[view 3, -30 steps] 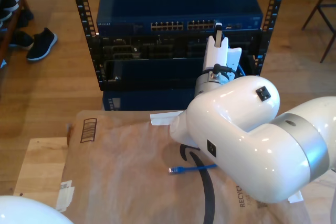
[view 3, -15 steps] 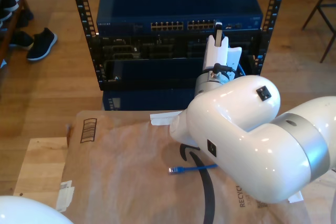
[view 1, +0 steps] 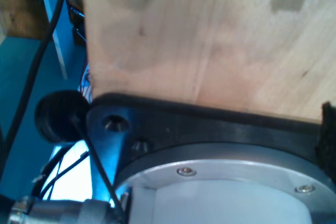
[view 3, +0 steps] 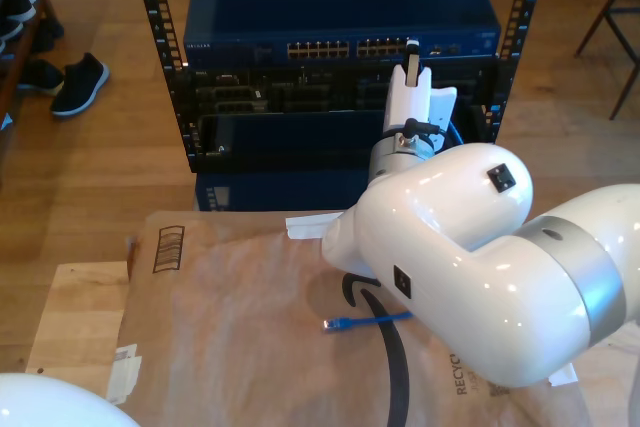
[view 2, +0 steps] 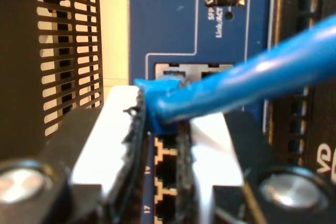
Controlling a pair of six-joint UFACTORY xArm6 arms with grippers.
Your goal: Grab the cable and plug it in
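Observation:
The cable [view 2: 247,77] is thin and bright blue. My second gripper [view 2: 163,121] is shut on its plug end [view 2: 152,93], right in front of the port row [view 2: 167,169] of the blue network switch [view 2: 173,19]. Whether the plug sits inside a port I cannot tell. In the exterior view my second gripper [view 3: 411,49] touches the switch's [view 3: 340,7] port row near its right end. The cable's other end [view 3: 345,324] lies loose on the brown cardboard [view 3: 230,307]. In the first wrist view, a pale wooden board [view 1: 210,40] and a black mount [view 1: 173,124] are very close.
The switch sits in a black rack with perforated rails [view 3: 152,7], above black equipment [view 3: 280,97]. The big white arm [view 3: 470,257] covers the exterior view's right part of the cardboard. Part of another white arm [view 3: 45,402] shows at the exterior view's lower left. Shoes [view 3: 78,82] lie on the floor.
My second gripper has edged slightly toward the switch and toward the exterior view's left, still shut on the cable's plug. The loose end on the cardboard has not moved.

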